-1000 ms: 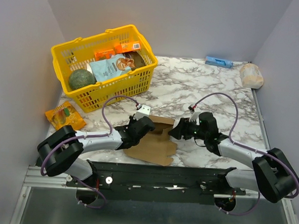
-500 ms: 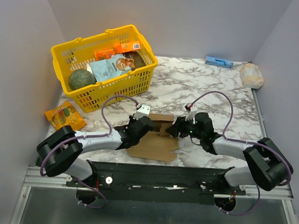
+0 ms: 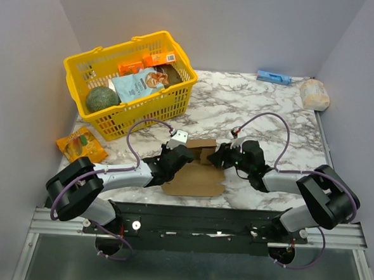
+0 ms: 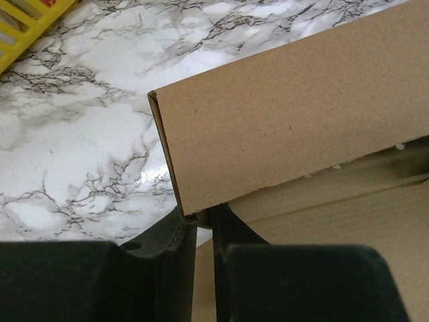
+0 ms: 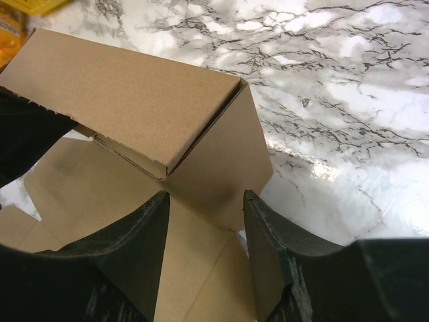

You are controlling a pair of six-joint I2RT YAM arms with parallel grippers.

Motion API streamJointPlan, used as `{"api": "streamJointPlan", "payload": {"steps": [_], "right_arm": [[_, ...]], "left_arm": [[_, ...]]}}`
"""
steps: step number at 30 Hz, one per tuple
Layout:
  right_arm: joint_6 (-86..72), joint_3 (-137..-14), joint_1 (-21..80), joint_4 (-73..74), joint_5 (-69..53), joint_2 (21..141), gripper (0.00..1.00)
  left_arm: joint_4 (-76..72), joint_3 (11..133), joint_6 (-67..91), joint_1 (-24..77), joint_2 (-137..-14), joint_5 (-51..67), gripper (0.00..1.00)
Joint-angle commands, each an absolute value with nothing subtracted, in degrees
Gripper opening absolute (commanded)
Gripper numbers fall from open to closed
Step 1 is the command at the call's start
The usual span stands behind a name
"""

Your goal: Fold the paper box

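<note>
Left wrist: hand (image 4: 199, 218) on paper box (image 4: 288, 114) edge

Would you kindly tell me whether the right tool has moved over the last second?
Yes. The right tool has shifted left across the marble table, toward the yellow basket side, closing in over the paper box.

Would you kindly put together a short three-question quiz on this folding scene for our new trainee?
1. True or false: the left claw pinches an edge of the paper box.
2. The yellow basket stands at the table top's: A) far left, B) far right, C) near centre.
3. Fill in: the right claw is ___ (open/shut).
Key: 1 true; 2 A; 3 open.
</note>
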State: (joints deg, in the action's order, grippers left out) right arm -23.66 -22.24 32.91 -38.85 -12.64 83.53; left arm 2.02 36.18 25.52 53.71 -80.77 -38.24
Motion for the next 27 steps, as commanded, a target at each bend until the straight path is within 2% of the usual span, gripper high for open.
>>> {"api": "streamJointPlan", "payload": {"steps": [1,4,14,20,24,27], "right_arm": [[-22.06,-23.73,33.31,-44.47,-9.49,85.95,0.57],[-21.88,-24.96,33.31,-45.09,-9.84,87.45,0.59],[-23.11,-25.75,33.49,-46.14,-6.33,89.38,0.53],[-23.91,-26.10,34.89,-45.53,-0.36,90.00,0.47],[-23.73,-27.16,36.56,-43.16,5.17,89.91,0.38],[-24.26,-27.16,37.97,-41.66,9.92,89.65,0.36]], "left_arm": [[3.78,35.77,23.91,54.05,-80.77,-37.09,0.19],[3.87,35.77,23.91,54.05,-80.77,-37.00,0.19],[3.87,35.95,24.08,54.05,-80.95,-37.00,0.19],[4.04,36.21,24.34,54.05,-81.04,-36.65,0.19],[4.31,36.74,25.75,54.05,-81.04,-36.21,0.19],[4.31,37.18,26.45,54.05,-80.95,-35.69,0.19]]}}
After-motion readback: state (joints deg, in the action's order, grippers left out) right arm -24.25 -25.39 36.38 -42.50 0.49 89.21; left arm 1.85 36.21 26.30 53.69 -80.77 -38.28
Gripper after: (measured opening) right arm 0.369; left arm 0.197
